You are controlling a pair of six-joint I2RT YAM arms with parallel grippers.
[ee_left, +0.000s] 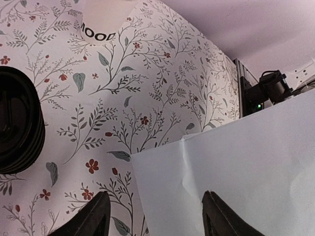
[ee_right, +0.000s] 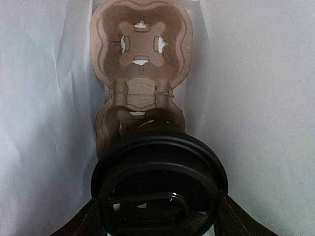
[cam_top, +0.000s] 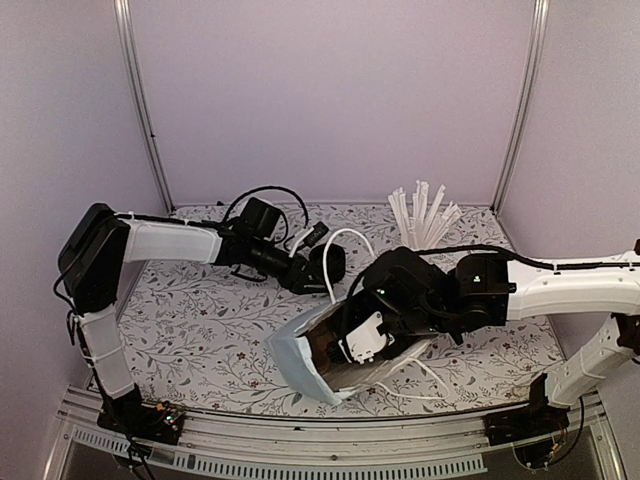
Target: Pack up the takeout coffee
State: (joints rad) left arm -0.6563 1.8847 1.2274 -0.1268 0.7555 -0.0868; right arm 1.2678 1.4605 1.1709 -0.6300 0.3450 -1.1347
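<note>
The takeout coffee (ee_right: 157, 167), a black cup under a round black lid, is inside the white paper bag (cam_top: 300, 362), with its base at the near socket of a brown cardboard cup carrier (ee_right: 142, 49). My right gripper (ee_right: 157, 214) reaches into the bag mouth and is shut on the cup, one finger against each side of the lid. In the top view the right gripper (cam_top: 365, 335) covers the cup. My left gripper (ee_left: 157, 216) is open and holds nothing. It hovers over the bag's outer wall (ee_left: 236, 167), whose edge runs between its fingers.
A stack of black lids (ee_left: 17, 128) lies behind the left gripper, also seen from above as the lid stack (cam_top: 331, 265). A white cup with black lettering (ee_left: 101, 19) stands beyond. Paper-wrapped straws (cam_top: 425, 215) stand at the back right. One of the bag's string handles (cam_top: 340, 240) loops upward, the other hangs down.
</note>
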